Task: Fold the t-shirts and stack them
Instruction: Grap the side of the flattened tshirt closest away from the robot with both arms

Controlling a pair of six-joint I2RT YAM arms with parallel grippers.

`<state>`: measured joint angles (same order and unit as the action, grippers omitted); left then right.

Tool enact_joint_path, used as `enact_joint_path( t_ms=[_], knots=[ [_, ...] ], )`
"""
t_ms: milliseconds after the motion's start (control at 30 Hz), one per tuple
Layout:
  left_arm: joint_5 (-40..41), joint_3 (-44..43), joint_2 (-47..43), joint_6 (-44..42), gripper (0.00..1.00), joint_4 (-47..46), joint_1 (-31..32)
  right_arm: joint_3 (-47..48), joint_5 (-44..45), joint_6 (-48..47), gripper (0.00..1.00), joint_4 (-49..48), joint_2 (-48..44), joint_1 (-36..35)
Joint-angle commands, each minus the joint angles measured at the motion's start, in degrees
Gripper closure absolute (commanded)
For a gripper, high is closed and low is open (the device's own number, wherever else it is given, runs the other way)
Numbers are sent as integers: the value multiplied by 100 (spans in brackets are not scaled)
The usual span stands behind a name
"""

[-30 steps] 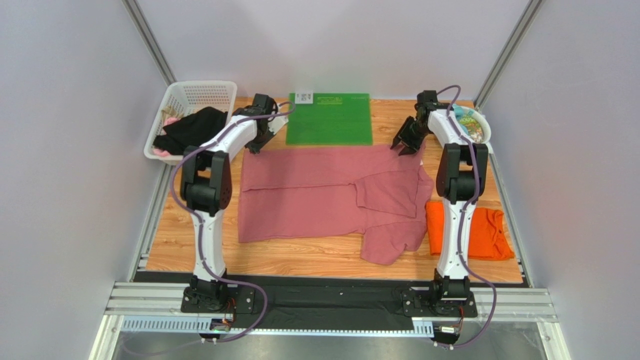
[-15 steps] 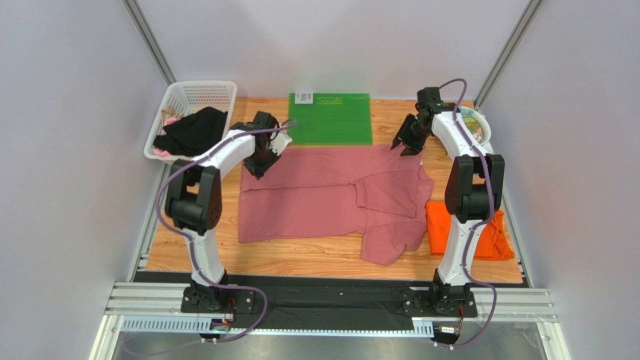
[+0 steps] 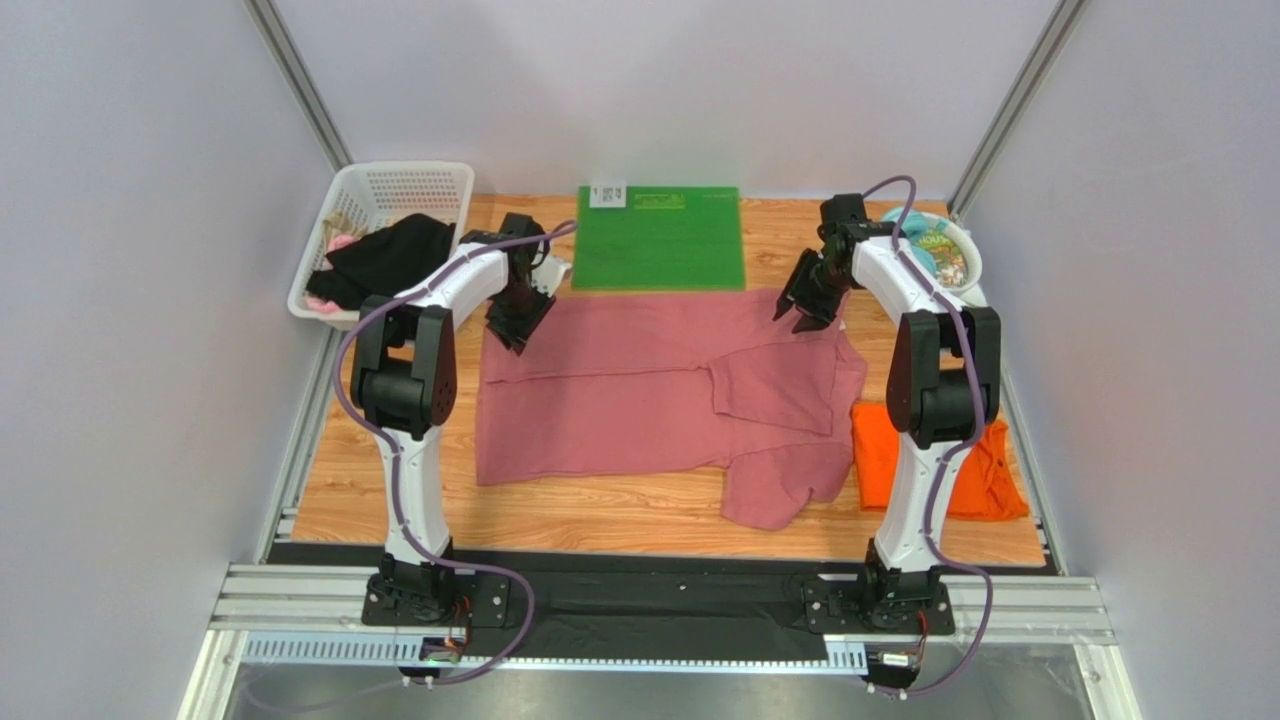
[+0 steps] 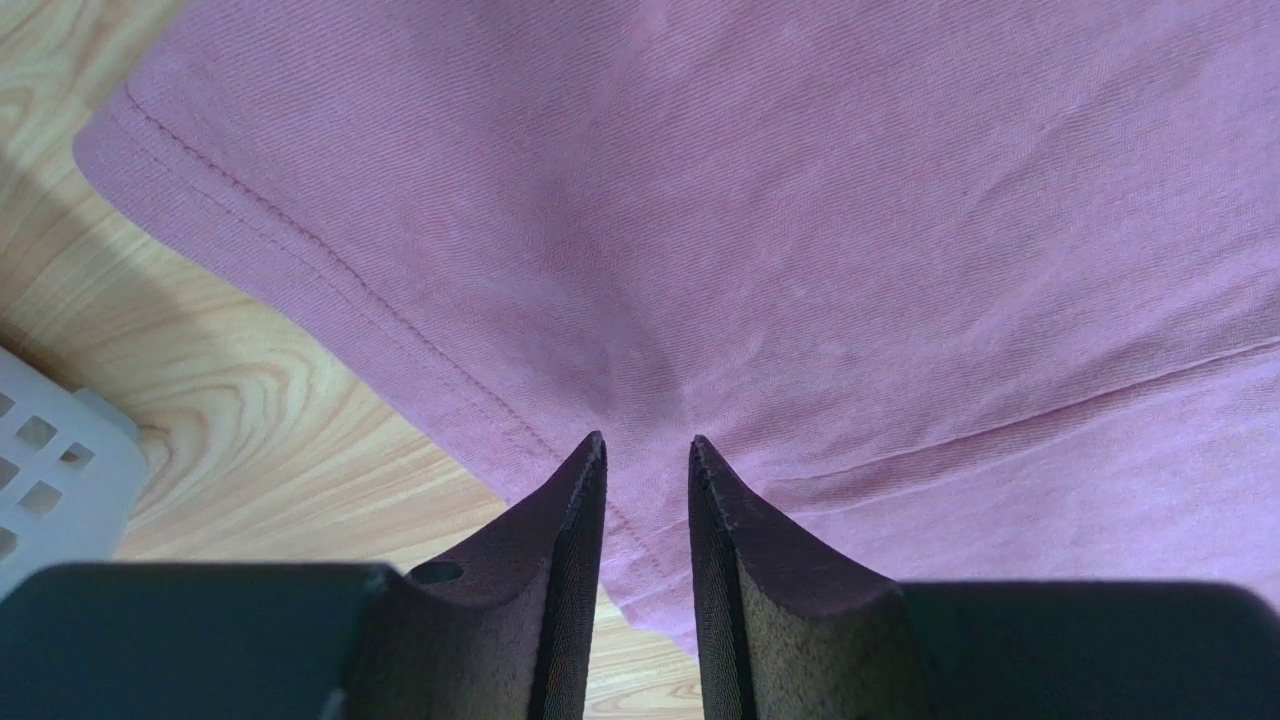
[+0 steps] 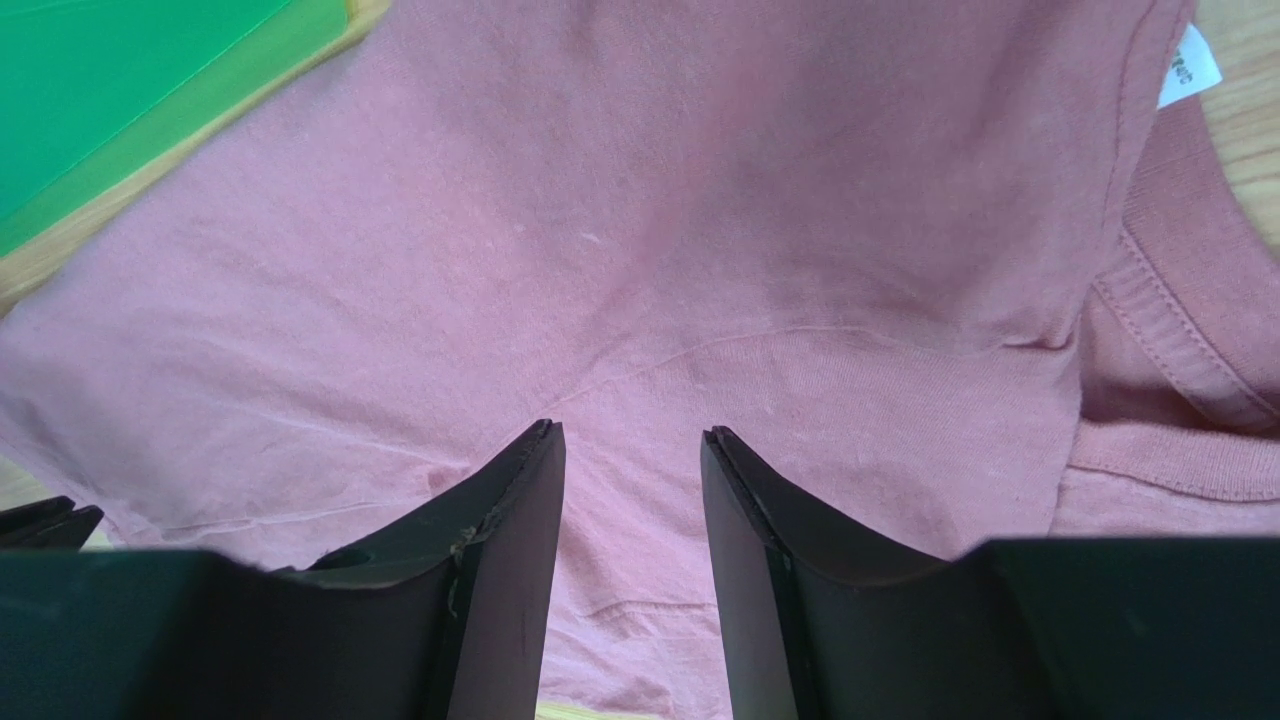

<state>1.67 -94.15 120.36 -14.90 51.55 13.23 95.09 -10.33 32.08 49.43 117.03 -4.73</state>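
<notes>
The large rose-pink t-shirt lies spread flat in the middle of the wooden table, with one sleeve folded onto it and the other hanging toward the front. My left gripper is low over its far left corner. In the left wrist view the jaws stand a little apart over the hem of the pink cloth. My right gripper is over the shirt's far right edge, near the collar. Its jaws are open above the pink cloth. The orange t-shirt lies folded at the right, partly behind the right arm.
A green mat lies at the back centre and also shows in the right wrist view. A white basket holding dark clothes stands at the back left. A bowl sits at the back right.
Both grippers have come a little way toward me, onto the pink shirt's far edge. The shirts have not shifted.
</notes>
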Motion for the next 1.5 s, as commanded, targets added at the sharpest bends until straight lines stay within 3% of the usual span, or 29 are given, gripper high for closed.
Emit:
enact_joint_path(
  t_ms=[0,267,733,1133,1300,1467],
  knots=[
    [-141,-60,32,136,67,101,-84,273,92,-35,56,-74,240,7],
    [-79,-182,111,390,67,-136,-172,581,171,-35,56,5,829,16],
    [35,-472,647,339,67,-128,-576,300,216,26,56,5,970,104],
    [290,-2081,1552,180,67,400,-576,290,-207,396,56,-329,1198,78],
    [378,-1941,1439,119,67,365,-585,748,-470,212,55,-180,1322,78],
    [431,-1484,746,-4,66,154,-585,827,-383,-43,50,-109,822,-1]
  ],
)
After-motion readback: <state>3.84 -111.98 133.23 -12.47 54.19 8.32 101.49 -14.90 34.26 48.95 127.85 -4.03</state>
